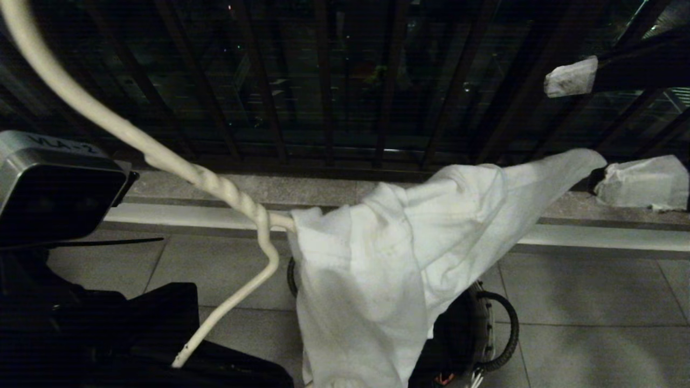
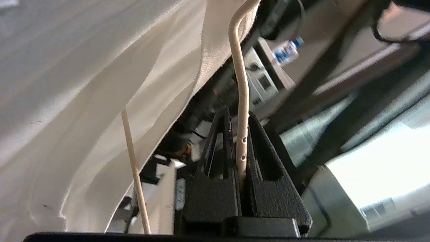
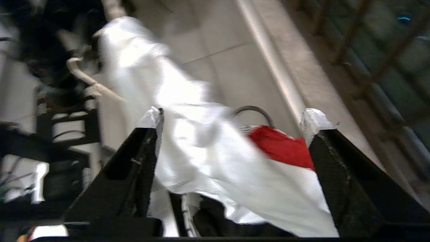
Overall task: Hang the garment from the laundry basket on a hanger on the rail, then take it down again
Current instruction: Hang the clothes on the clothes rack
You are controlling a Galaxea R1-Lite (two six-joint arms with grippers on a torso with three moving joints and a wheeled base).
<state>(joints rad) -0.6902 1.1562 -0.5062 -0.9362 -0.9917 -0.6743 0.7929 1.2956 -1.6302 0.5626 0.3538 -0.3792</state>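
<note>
The left gripper (image 2: 242, 148) pinches the hanger (image 1: 226, 186). The right gripper (image 3: 231, 127) is wide, with the garment (image 1: 388, 258) between its fingers. No hanging on the rail yet.

Grey tiled floor (image 1: 593, 291), stone kerb (image 1: 302, 189), dark balcony railing (image 1: 323, 81) against night.

white cotton-looking T-shirt (image 1: 377, 253): soft matt cloth, creased | thin white wire hanger (image 1: 237, 196): smooth coated metal, slight sheen | black left gripper (image 2: 240, 148) fingers (image 2: 268, 174): grainy matt plastic | red cloth (image 3: 282, 148): matt | grey floor tiles (image 1: 593, 296): smooth, dull
</note>
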